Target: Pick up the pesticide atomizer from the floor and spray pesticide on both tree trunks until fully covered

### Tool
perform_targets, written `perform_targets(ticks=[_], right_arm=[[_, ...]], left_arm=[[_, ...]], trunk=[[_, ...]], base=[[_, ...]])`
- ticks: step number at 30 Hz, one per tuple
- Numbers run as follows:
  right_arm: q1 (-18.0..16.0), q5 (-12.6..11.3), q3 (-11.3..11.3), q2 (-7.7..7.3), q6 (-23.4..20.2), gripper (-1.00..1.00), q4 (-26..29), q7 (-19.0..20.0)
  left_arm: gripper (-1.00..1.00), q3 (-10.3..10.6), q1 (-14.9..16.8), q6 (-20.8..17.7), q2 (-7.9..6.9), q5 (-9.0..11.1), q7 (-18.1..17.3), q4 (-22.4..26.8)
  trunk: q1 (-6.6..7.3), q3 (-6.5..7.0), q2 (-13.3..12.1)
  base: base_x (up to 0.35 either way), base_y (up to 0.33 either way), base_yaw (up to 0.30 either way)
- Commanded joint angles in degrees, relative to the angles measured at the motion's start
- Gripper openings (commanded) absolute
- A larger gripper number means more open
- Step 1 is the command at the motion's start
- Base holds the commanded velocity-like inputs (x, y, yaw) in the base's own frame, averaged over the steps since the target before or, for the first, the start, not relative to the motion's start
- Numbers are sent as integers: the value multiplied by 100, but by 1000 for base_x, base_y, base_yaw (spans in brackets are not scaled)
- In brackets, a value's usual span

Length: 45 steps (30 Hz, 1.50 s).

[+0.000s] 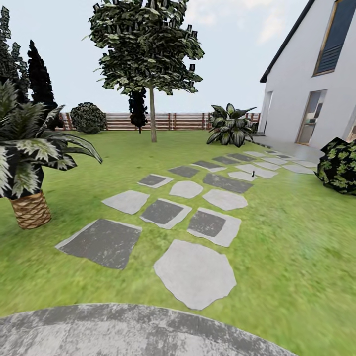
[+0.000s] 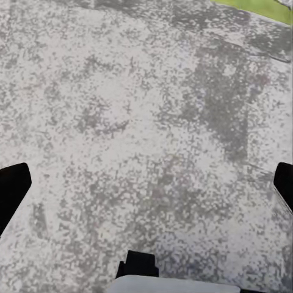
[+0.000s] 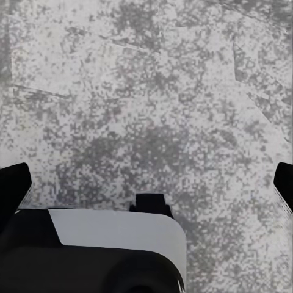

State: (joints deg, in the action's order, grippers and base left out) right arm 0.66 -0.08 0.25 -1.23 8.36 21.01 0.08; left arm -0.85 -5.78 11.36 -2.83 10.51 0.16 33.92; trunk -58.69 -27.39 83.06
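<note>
The pesticide atomizer (image 1: 252, 173) is a tiny dark bottle standing far ahead on a pale stepping stone, toward the house. One tree (image 1: 146, 44) with a flat leafy canopy rises at the back of the lawn, and its straight grey-brown tree trunk (image 1: 153, 118) stands before the fence. In the left wrist view, my left gripper (image 2: 146, 186) is open, its black fingertips (image 2: 13, 189) wide apart over mottled grey paving. My right gripper (image 3: 146, 186) is open too, with nothing between its fingers (image 3: 12, 186), over the same kind of paving.
A round grey patio (image 1: 123, 331) lies at my feet, and stepping stones (image 1: 195, 272) lead across the lawn toward the white house (image 1: 306, 74). A short palm (image 1: 29, 158) stands at the left, a dark bush (image 1: 340, 165) at the right. A slatted fence (image 1: 178, 121) closes the far side.
</note>
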Motion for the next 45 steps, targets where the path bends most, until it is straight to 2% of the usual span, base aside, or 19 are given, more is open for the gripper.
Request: perform_targets(ticks=[1,21,45], right_arm=[[3,-1,2,-1,8,100,8,1],[4,-1,3,0,8,100,8,3],[3,-1,5,0,8,100,8,1]], left_arm=[[100,6,-2,7,0,38,2,7],[100,6,-2,7,-3,39,2,5],[100,4,-2,7,-1,39,2,4]], trunk=[[-4,-3,2],[-4,-3,2],[-4,-3,2]], base=[[350,0,0],[350,16,0],[318,164,0]])
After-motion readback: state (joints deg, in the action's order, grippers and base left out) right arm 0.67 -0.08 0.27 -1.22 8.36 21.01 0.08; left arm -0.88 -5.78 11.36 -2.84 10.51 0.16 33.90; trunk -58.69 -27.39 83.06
